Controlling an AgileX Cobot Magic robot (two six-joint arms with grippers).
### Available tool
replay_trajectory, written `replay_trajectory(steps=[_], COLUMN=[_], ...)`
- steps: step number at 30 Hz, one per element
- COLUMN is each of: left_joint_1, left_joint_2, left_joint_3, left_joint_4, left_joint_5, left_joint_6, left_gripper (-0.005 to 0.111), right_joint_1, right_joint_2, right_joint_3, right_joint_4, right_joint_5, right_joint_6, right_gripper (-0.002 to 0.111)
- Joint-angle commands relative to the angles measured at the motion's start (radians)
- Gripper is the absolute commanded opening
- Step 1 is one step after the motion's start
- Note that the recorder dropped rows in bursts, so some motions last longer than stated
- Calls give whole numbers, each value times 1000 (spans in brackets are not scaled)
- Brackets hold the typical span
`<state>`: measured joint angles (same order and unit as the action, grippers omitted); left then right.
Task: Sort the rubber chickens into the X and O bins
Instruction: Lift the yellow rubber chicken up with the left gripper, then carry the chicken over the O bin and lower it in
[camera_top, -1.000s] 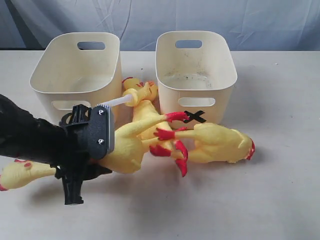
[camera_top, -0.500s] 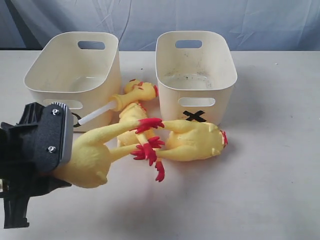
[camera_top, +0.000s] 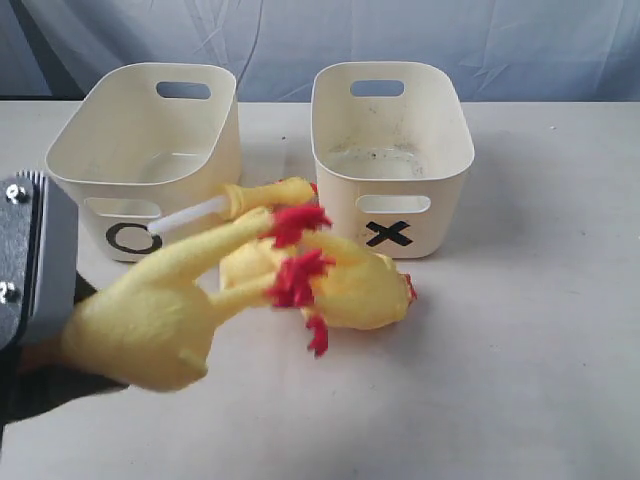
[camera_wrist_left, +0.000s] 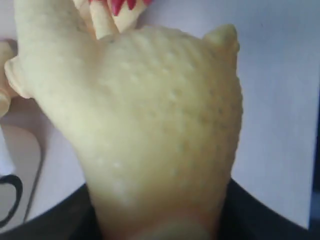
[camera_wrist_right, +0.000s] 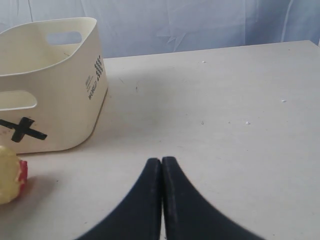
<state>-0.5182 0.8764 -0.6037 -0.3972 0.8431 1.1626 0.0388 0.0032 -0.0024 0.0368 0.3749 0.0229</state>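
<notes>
Yellow and bumpy, the big yellow rubber chicken (camera_top: 150, 320) is up in the air at the left side of the counter (camera_top: 540, 350). The left hand (camera_top: 30, 265) is squeezed shut on its fat body. The long legs and red feet stick out toward the middle.

Two more toys lie near those feet. The yellow rubber chicken with the white tube (camera_top: 265, 195) lies between the two tubs. The small yellow rubber chicken on its side (camera_top: 360, 290) lies in front of the cream plastic tub with the black X (camera_top: 440, 205). I cannot tell if the red feet touch either of them. The cream plastic tub with the black O (camera_top: 228, 130) is the one nearer to the held chicken. Both tubs look empty.

The right hand (camera_wrist_right: 161, 165) is closed with nothing in it. It is held back near the front of the counter, with the X tub ahead to its left.

To do this step well, the left hand should lift the chicken high first, so the feet come free of the other toys and pass over the tub's edge. Rubber is squashy and can slip, so the squeeze should stay firm. I cannot tell from here which tub this chicken belongs in. Over the right tub, the hand should go down a bit, then open, so that the whole chicken drops inside and no leg hangs over the edge.
</notes>
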Motion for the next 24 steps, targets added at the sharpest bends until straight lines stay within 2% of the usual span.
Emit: replay_trajectory(steps=[1, 2, 3, 5, 6, 8, 10, 11, 12, 14, 15, 17, 24], left_joint_1=[-3, -3, -3, -3, -3, -3, -3, -3, -3, -3, -3, -3, -3], left_joint_2=[-26, -26, -20, -15, -17, -42, -67, -73, -73, -44, -29, -3, -1], left_joint_3=[-28, -20, -20, -54, -72, -103, -114, -114, -114, -114, -114, -114, -140], left_joint_4=[244, 221, 193, 200, 245, 397, 416, 304, 130, -163, -229, -315, -375], left_joint_5=[68, 82, 129, 282, 292, 129, -33, -75, -66, 120, 219, 266, 112], left_joint_6=[-263, -363, -369, -218, -230, -521, -758, -744, -605, -193, -100, -96, -124], left_gripper=[0, 0, 0, 0, 0, 0, 0, 0, 0, 0, 0, 0, 0], right_joint_1=[3, 3, 3, 3, 3, 3, 3, 3, 3, 3, 3, 3, 3], right_joint_2=[-3, -3, -3, -3, -3, -3, -3, -3, -3, -3, -3, -3, -3], right_joint_3=[2, 2, 2, 2, 2, 2, 2, 2, 2, 2, 2, 2, 2], right_joint_4=[0, 0, 0, 0, 0, 0, 0, 0, 0, 0, 0, 0, 0], right_joint_5=[-13, -13, -13, -13, -13, -13, -13, -9, -9, -9, -9, -9, -9], right_joint_6=[-3, -3, -3, -3, -3, -3, -3, -3, -3, -3, -3, -3, -3], right_gripper=[0, 0, 0, 0, 0, 0, 0, 0, 0, 0, 0, 0, 0])
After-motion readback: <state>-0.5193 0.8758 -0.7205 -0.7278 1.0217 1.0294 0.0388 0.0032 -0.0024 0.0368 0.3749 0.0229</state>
